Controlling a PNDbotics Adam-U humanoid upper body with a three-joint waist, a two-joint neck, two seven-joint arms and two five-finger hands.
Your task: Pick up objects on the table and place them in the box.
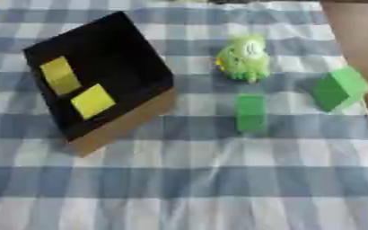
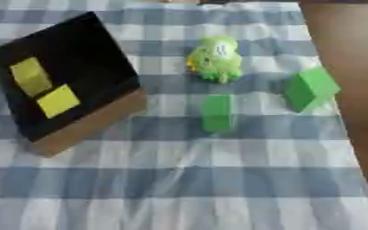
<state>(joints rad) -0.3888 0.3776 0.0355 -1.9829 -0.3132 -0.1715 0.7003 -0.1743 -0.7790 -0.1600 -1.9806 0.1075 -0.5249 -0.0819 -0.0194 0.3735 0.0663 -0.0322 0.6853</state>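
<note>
Box (image 1: 116, 121): sited at table's left, black inside, tan cardboard wall along its near-right side. It is set askew to the cloth's checks, open top to the camera, so contents are readable from above. Two yellow blocks (image 1: 60, 75) (image 1: 92, 101) are seen inside, one beyond the other, near together; whether touching cannot be told. Judged: these are placed already, and much of the black floor remains free for more.

Centre: green frog toy (image 1: 243, 57), light green, a yellowish patch on its left side; which way it faces cannot be made out. Just nearer the camera, small green block (image 1: 251, 112), apparently upright. A gap is seen btwn the two.

Right: larger green block (image 1: 340, 88), tilted to the checks, close by the table's right edge. Judged: a nudge outward could tip it off, so approach from the outer side is advised.

All three green items lie well apart from the box, still to be picked. Nothing stands btwn them and the box; path over the blue-and-white checked tablecloth (image 1: 187, 179) is open. Brown floor (image 2: 352, 54) noted beyond right edge.

Hands: neither left nor right is in either view; finger state not observable.
</note>
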